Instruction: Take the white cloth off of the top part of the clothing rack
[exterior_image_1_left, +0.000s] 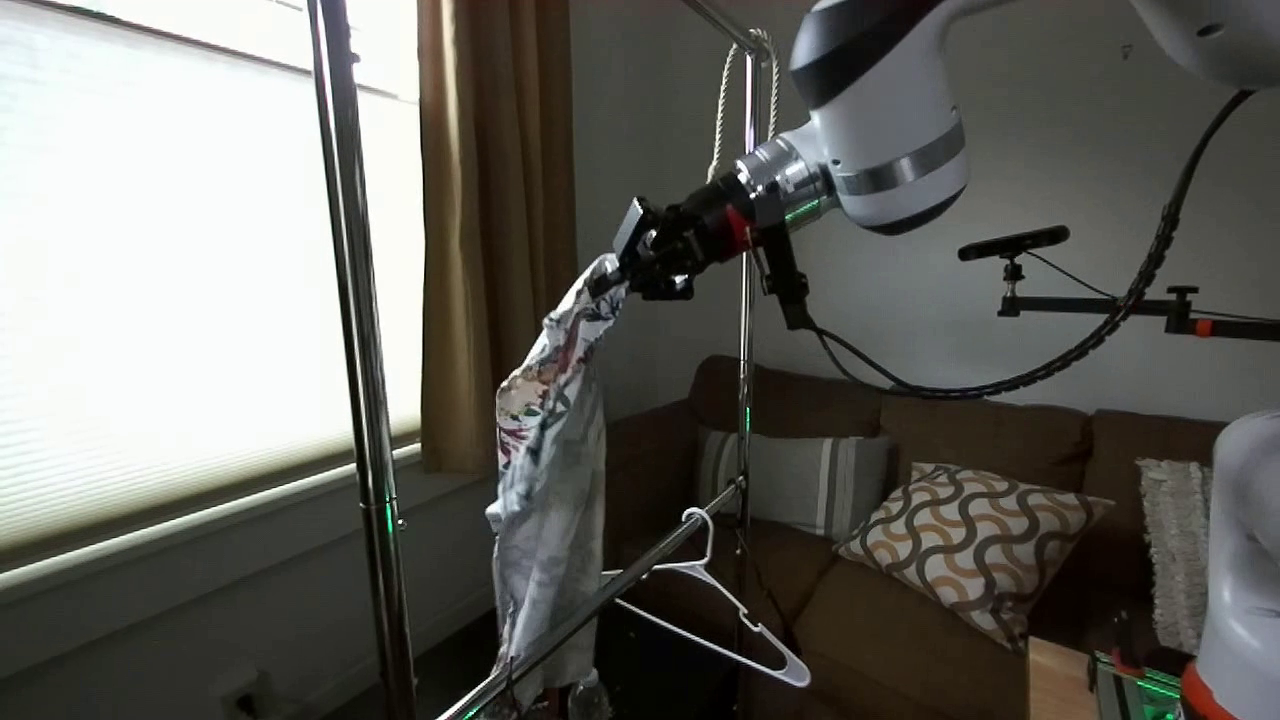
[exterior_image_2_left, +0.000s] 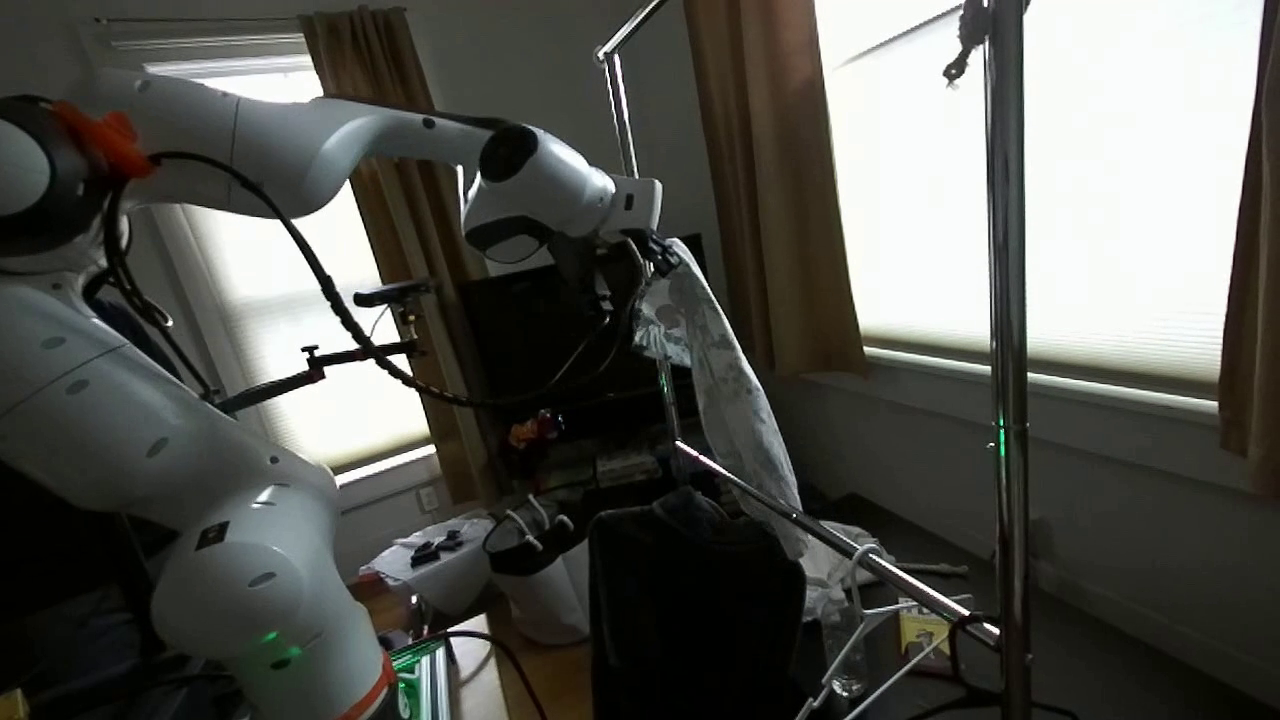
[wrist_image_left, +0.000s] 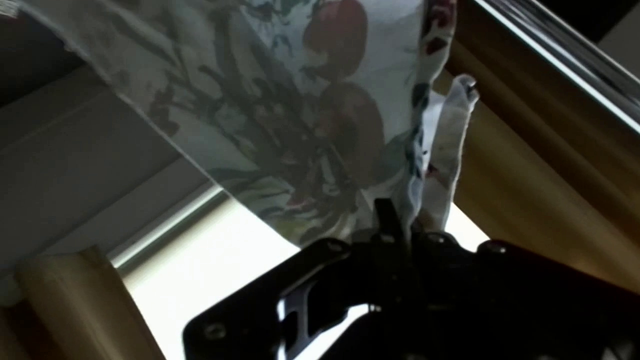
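The white cloth (exterior_image_1_left: 550, 450) with its floral print hangs in a long fold from my gripper (exterior_image_1_left: 608, 283). The cloth also shows in an exterior view (exterior_image_2_left: 740, 410) and fills the upper part of the wrist view (wrist_image_left: 300, 110). My gripper is shut on the cloth's upper end, also seen in an exterior view (exterior_image_2_left: 664, 256) and the wrist view (wrist_image_left: 400, 227). The clothing rack (exterior_image_1_left: 362, 300), of silvery poles, also shows in an exterior view (exterior_image_2_left: 1005, 320). Its top bar is mostly cut off. The cloth's lower end passes behind the lower bar; I cannot tell if they touch.
A white hanger (exterior_image_1_left: 740, 650) hangs on the lower bar, also visible in an exterior view (exterior_image_2_left: 870, 630). A brown sofa (exterior_image_1_left: 790, 400) with cushions stands behind the rack. A dark bulky object (exterior_image_2_left: 695, 600) is near the lower bar. A brown curtain (exterior_image_1_left: 500, 200) hangs beside the window.
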